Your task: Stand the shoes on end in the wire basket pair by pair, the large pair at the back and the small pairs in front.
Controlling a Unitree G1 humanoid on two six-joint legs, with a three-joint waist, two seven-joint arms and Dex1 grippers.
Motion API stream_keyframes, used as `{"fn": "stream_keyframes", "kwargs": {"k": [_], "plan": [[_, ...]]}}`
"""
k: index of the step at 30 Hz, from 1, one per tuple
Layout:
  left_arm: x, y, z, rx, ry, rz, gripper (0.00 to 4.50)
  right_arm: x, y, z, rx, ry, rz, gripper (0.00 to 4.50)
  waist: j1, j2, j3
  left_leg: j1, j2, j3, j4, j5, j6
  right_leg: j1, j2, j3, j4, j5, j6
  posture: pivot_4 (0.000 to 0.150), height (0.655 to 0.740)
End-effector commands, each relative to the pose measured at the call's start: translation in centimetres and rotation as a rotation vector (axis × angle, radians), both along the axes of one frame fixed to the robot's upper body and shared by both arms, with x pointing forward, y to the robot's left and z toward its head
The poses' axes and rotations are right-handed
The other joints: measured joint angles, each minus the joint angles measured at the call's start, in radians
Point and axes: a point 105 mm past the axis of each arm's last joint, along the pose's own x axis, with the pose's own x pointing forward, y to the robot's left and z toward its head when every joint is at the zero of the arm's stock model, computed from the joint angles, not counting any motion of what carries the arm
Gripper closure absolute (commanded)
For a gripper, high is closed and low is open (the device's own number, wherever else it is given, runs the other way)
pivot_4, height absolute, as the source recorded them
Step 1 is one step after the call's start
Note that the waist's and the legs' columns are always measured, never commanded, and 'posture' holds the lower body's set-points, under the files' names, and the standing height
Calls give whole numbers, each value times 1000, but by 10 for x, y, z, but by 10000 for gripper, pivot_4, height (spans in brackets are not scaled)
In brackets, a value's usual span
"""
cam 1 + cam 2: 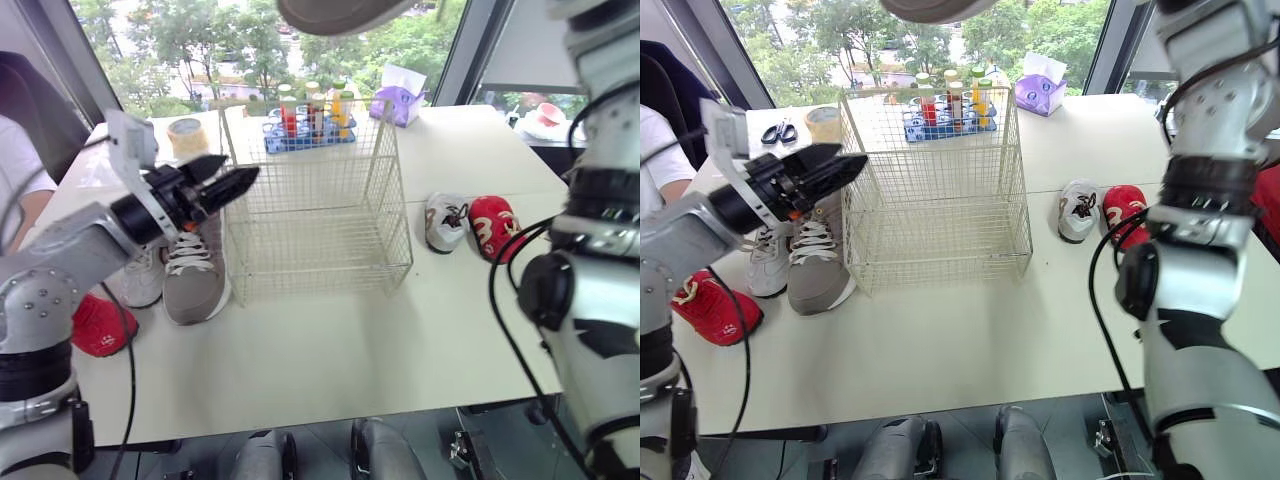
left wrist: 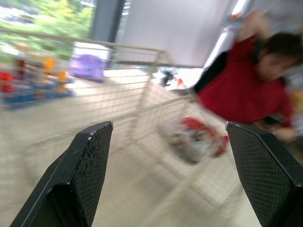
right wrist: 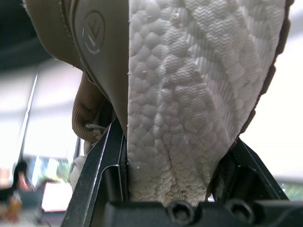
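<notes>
Clamped across its white sole, the large taupe shoe (image 3: 189, 85) sits in my right hand (image 3: 176, 158), the two fingers pressing on either side of it. From my head, that shoe hangs at the top edge of the frame, above the empty wire basket (image 1: 310, 200) at centre. Its long axis lies roughly level across the picture rather than on end. The basket's open top is straight below it in the frame, so I judge the coming move to be a tip to upright and a drop toward the back wall. My left hand (image 1: 238, 172) hovers wide open and holding nothing at the basket's upper left corner, over the shoe's mate (image 1: 195, 275) on the surface (image 1: 330, 370). At right of the basket lie a small white shoe (image 1: 445, 220) and a small red shoe (image 1: 493, 225).
</notes>
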Motion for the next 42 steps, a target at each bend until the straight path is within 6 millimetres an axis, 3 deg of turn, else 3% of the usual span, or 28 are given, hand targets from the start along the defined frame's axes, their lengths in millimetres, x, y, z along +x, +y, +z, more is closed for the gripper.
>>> {"fn": "stream_keyframes", "kwargs": {"k": [1,5,11,16,21,28,29,33,42], "plan": [[-15,-9,23,83,-166,31,5818,15,0,-13,-202,-45,-79,28291,-1,0,0,0,0,0,0,0,0,0,0,0,0,0,0,1500,7400],[-24,-18,20,-2,-178,84,5818,30,2,-29,-349,-15,-95,28291,-2,0,0,0,0,1,0,1,-2,0,-1,1,0,0,0,1500,7400],[-32,-31,-7,-172,-89,143,5818,43,5,-45,-468,18,-113,28291,1,1,1,-3,0,1,0,4,-7,-4,-1,2,1,0,0,1500,7400],[-39,-43,-27,-215,-4,94,5818,51,12,-63,-569,57,-94,28291,3,1,1,-3,0,0,1,4,-7,-3,-1,1,1,0,0,1500,7400],[-39,-38,-38,-197,34,91,5818,59,24,-85,-643,129,-34,28291,3,1,1,-2,0,0,1,4,-7,-2,-2,1,1,1,0,1500,7400],[-34,-30,-42,-193,52,122,5818,79,26,-105,-638,233,-105,28291,4,0,1,-1,0,0,1,4,-7,0,-2,1,1,0,0,1500,7400],[-34,-29,-43,-193,55,127,5018,81,26,-107,-632,244,-113,18278,5,0,1,-1,0,0,1,4,-7,0,-2,1,1,0,0,1500,7400],[-33,-28,-45,-196,65,142,5018,85,25,-107,-606,254,-142,460,2,0,1,-1,0,0,1,4,-7,0,-2,1,1,0,0,1500,7400],[-33,-22,-49,-201,85,141,5018,75,10,-93,-588,224,-125,460,0,1,1,-1,0,0,1,4,-7,0,-1,1,1,0,0,1500,7400]]}}
